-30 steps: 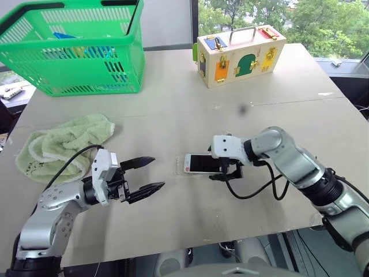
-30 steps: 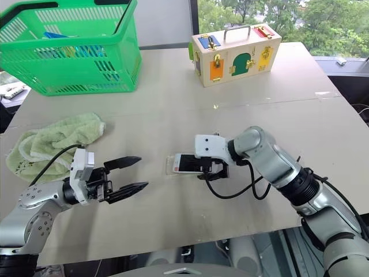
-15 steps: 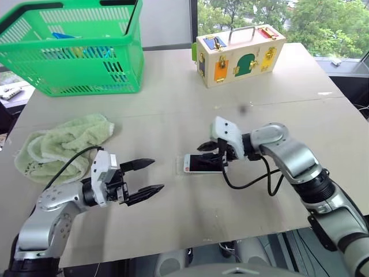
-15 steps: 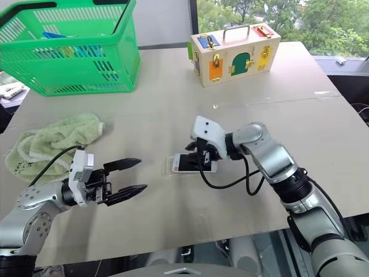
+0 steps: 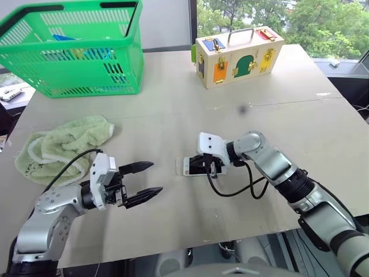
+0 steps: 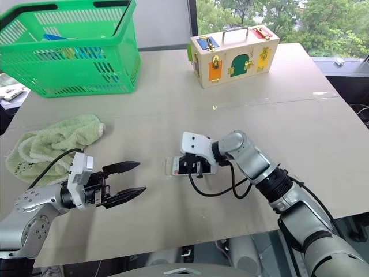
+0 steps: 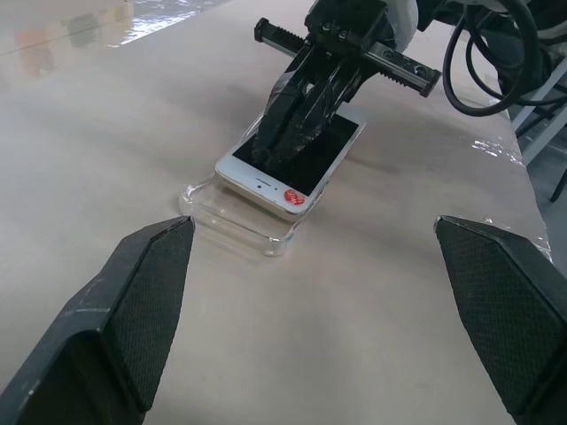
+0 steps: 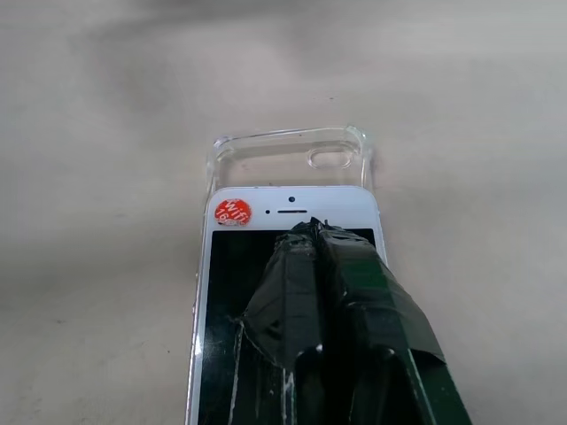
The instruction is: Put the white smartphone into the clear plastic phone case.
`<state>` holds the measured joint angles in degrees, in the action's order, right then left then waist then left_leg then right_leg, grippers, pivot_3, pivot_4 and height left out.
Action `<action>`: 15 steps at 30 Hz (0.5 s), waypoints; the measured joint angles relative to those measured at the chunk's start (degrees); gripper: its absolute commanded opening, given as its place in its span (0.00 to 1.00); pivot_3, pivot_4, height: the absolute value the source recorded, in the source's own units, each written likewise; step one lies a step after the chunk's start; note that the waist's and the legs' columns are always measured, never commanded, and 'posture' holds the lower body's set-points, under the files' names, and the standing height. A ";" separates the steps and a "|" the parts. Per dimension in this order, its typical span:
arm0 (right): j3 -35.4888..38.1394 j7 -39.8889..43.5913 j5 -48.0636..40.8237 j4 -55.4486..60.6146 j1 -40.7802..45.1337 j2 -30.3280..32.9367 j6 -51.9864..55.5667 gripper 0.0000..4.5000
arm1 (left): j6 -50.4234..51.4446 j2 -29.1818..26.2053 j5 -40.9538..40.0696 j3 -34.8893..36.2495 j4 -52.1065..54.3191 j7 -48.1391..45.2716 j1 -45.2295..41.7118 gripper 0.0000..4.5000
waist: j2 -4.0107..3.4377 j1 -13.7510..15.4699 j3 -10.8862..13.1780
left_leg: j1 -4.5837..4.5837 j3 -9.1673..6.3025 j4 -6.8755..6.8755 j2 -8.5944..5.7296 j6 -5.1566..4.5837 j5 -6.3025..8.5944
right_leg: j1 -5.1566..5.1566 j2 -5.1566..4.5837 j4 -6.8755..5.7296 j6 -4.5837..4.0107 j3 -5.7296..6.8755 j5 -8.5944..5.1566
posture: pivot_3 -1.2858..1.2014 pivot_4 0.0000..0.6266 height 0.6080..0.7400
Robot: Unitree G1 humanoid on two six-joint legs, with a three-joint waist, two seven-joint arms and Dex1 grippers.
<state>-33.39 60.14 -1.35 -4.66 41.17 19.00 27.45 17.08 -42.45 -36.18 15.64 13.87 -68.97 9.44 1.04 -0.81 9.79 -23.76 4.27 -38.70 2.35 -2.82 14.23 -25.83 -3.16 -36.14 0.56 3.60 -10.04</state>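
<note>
While the right gripper (image 8: 317,232) presses its two black fingers, closed tight together, down on the black screen of the white smartphone (image 5: 196,166), it grasps nothing, the tips simply resting on the glass; the phone lies flat near the middle of the table (image 5: 173,104), partly over the clear plastic phone case (image 8: 288,155); one end of the case, with its camera cut-out, sticks out past the phone's top edge, so the phone is not fully seated in it; a small orange sticker (image 8: 232,212) sits on the white border beside the earpiece. Off to the robot's left, the left gripper (image 5: 144,180) hovers above the table with its fingers spread wide and empty, pointing towards the phone but well apart from it; a pale green towel (image 5: 63,144) lies crumpled beyond that arm; a green basket (image 5: 75,52) stands at the far left corner; a wooden box (image 5: 239,55) with coloured latches and a handle stands at the far side.
</note>
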 measured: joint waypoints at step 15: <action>0.28 1.86 2.53 -3.31 -0.75 -0.41 -7.38 0.01 | -0.09 0.07 0.02 0.00 0.15 0.63 0.40 1.00 | -0.33 0.02 -0.68 | 0.10 0.02 0.10 -0.03 0.28 0.14 | 0.10 -0.43 0.07 -0.01 0.42 0.00 | 0.52 0.24 1.00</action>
<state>-33.11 62.00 1.18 -7.97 40.43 18.60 20.07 16.99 -42.39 -36.16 15.64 14.02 -68.34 9.84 0.71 -0.80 9.11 -23.66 4.30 -38.60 2.32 -2.55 14.37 -25.72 -3.59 -36.07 0.55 4.02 -10.04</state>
